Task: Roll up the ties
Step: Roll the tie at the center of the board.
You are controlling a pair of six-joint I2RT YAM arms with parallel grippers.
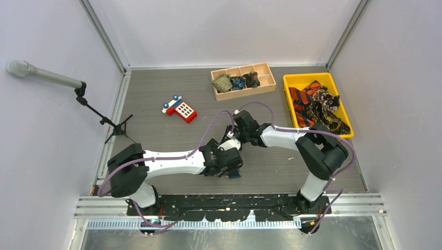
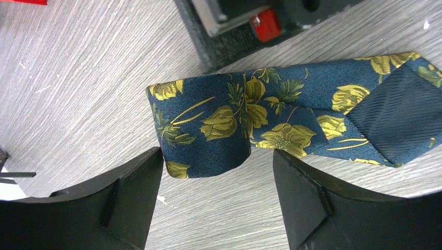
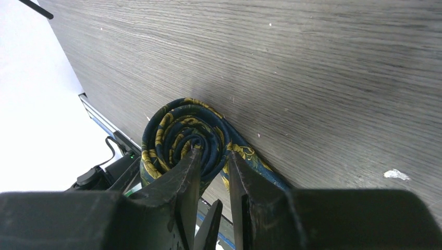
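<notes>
A navy tie with yellow-gold flowers point(image 2: 208, 125) lies on the grey table, one end wound into a coil point(image 3: 167, 130) and its wide end trailing off flat point(image 2: 396, 114). My right gripper point(image 3: 213, 152) is shut on the coil's wall, one finger in the centre of the spiral and the other outside it. My left gripper point(image 2: 217, 156) stands open just short of the coil, a finger to each side, touching nothing. In the top view both grippers meet near the table's front middle, left gripper point(image 1: 231, 165), right gripper point(image 1: 233, 140), and only a blue scrap of the tie point(image 1: 235, 174) shows.
A wooden compartment box point(image 1: 268, 70) at the back holds three rolled ties point(image 1: 237, 82). A yellow bin point(image 1: 292, 79) at the right holds loose striped and patterned ties point(image 1: 318, 104). A red-and-blue toy phone point(image 1: 180, 108) lies left of centre. A microphone on a stand point(image 1: 47, 77) leans in from the left.
</notes>
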